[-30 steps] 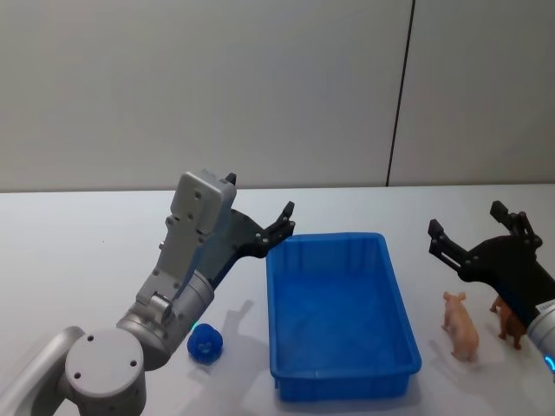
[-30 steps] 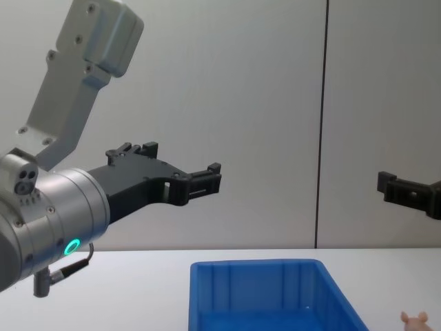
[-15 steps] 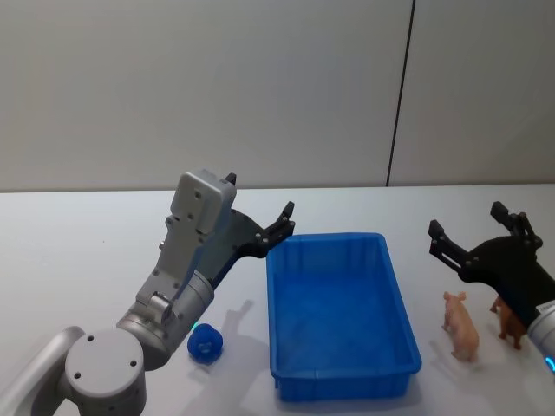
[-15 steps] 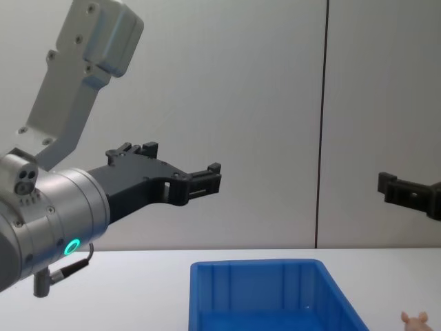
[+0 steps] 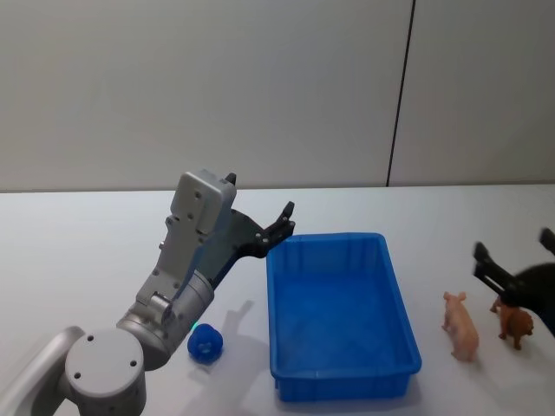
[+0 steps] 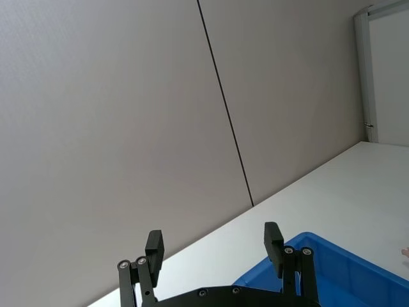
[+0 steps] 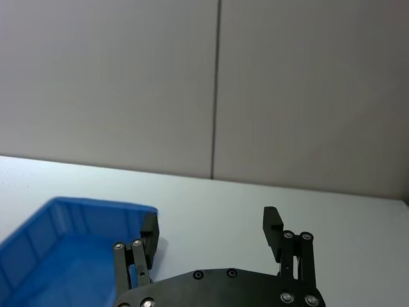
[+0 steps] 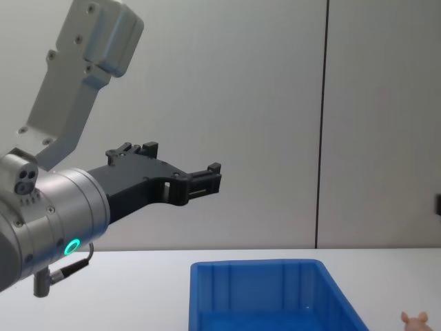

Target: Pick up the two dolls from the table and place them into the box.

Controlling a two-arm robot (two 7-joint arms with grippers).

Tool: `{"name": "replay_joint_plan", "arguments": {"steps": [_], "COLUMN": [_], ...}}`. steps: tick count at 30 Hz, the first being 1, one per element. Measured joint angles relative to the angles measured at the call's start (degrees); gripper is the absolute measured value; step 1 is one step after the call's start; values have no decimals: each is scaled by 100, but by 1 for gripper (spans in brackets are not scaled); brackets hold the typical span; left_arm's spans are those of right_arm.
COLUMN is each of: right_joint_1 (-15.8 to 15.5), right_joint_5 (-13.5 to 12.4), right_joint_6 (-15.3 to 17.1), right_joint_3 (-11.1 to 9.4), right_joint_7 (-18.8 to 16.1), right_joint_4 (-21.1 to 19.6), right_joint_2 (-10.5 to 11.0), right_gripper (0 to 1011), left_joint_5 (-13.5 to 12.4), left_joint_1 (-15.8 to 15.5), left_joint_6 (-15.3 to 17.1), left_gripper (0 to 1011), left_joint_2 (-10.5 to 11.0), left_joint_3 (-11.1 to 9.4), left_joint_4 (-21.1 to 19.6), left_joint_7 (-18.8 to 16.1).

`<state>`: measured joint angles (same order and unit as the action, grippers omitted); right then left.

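Right pincer point(image 5: 513, 253), spread, has pulled back rightward near the pink doll point(image 5: 460, 325); left pincer point(image 5: 286, 220) stays spread by the box point(image 5: 342, 386).

Box point(image 5: 326, 236): bright blue throughout, ribbed inner walls. Left of box: dark blue doll point(image 5: 205, 343). Right of box: pale pink-peach doll point(image 5: 460, 326), then brown toy point(image 5: 516, 323). Table point(image 5: 78, 251): plain white. Left gripper point(image 5: 286, 221): black, on silver-grey arm point(image 5: 185, 260).

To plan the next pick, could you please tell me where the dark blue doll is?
In the head view, the dark blue doll sits on the table on the robot's left, beside the box's near left corner, not touching it.
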<state>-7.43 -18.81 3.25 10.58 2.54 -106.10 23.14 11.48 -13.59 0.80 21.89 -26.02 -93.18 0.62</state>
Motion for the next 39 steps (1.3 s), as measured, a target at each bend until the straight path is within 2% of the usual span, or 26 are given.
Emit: {"name": "replay_joint_plan", "arguments": {"steps": [10, 13, 18, 24, 28, 36, 39], "right_joint_1": [-659, -748, -855, -832, -684, -320, -213], "right_joint_5": [-207, -226, -241, -212, -113, 128, 198], "right_joint_6": [455, 593, 998, 1432, 1812, 2226, 2291], "right_joint_3": [-261, -298, -351, -366, -356, -291, -267], "right_joint_7": [595, 666, 778, 816, 791, 606, 533], "right_joint_4": [-377, -416, -448, -390, -231, 169, 288], "right_joint_2": [377, 430, 505, 519, 478, 349, 310], "right_gripper": [1001, 1001, 1001, 1001, 1001, 1001, 1001], "left_joint_5": [0, 0, 0, 0, 0, 0, 0], "left_joint_1": [0, 0, 0, 0, 0, 0, 0], "left_joint_6": [0, 0, 0, 0, 0, 0, 0], "left_gripper": [1001, 1001, 1001, 1001, 1001, 1001, 1001], "left_joint_2": [0, 0, 0, 0, 0, 0, 0], "left_joint_3": [0, 0, 0, 0, 0, 0, 0], "left_joint_4": [0, 0, 0, 0, 0, 0, 0], "left_joint_7": [0, 0, 0, 0, 0, 0, 0]}}
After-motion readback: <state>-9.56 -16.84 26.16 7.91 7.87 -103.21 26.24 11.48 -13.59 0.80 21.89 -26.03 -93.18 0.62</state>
